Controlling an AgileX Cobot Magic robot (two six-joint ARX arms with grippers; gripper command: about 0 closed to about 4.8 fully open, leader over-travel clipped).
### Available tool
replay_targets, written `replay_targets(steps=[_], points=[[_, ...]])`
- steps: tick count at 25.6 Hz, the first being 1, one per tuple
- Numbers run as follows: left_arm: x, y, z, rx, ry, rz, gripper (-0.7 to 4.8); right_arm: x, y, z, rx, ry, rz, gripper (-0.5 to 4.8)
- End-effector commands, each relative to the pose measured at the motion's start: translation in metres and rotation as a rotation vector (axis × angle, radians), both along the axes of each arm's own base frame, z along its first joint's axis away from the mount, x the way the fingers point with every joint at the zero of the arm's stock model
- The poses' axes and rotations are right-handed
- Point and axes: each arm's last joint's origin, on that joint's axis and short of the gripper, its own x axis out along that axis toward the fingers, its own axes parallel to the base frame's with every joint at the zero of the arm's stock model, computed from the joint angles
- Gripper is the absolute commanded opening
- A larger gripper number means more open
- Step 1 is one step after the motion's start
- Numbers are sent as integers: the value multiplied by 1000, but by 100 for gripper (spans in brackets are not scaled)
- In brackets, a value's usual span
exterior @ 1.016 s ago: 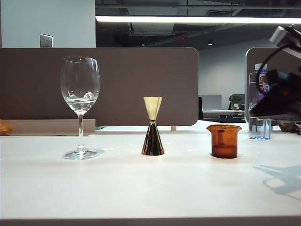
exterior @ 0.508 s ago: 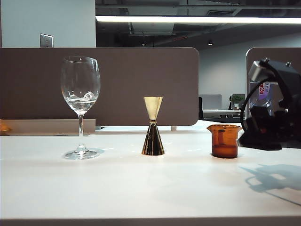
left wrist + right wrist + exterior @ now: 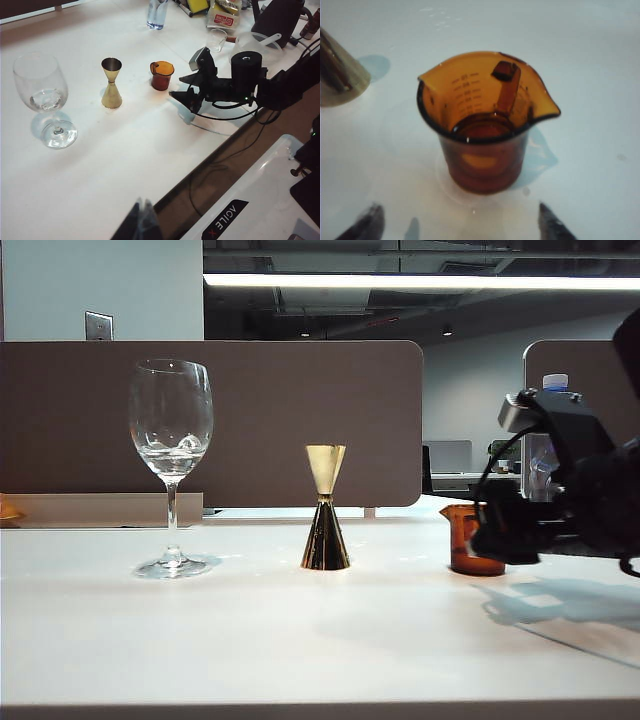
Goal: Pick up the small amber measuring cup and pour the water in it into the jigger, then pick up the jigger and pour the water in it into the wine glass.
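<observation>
- The small amber cup (image 3: 485, 125) is standing upright on the tabletop (image 3: 250, 640), straight ahead of the right end effector (image 3: 457, 222) and just beyond its fingertips (image 3: 550, 225); its long axis is running vertically, crosswise to the level reach of the fingers.
- The right end effector is sitting released, its two fingers spread wide to either side of the cup's base, touching nothing and holding nothing.
- The jigger (image 3: 325, 508) is standing farther off on the far side of the cup from this end effector, and the wine glass (image 3: 171, 465) farther still.
- The left end effector (image 3: 142, 222) is showing only as a blurred tip, well apart from all three vessels; it is shut on nothing. The right arm is plainly the nearer one.
- Judging from this, the coming move is calling for a short straight advance, then a squeeze.
</observation>
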Motion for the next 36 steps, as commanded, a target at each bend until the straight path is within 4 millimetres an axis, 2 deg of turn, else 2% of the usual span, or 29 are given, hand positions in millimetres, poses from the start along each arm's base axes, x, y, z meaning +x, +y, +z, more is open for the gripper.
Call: replay_targets(steps=[1, 15, 25, 36], points=[[0, 0, 1, -6, -8, -4, -2, 10, 4, 3, 7, -23, -2, 391], [0, 0, 1, -6, -8, -4, -2, 48, 18, -3, 24, -20, -9, 391], [0, 0, 1, -5, -8, -4, -2, 58, 20, -11, 21, -8, -59, 387], [0, 0, 1, -6, -8, -4, -2, 70, 24, -4, 55, -25, -69, 363]])
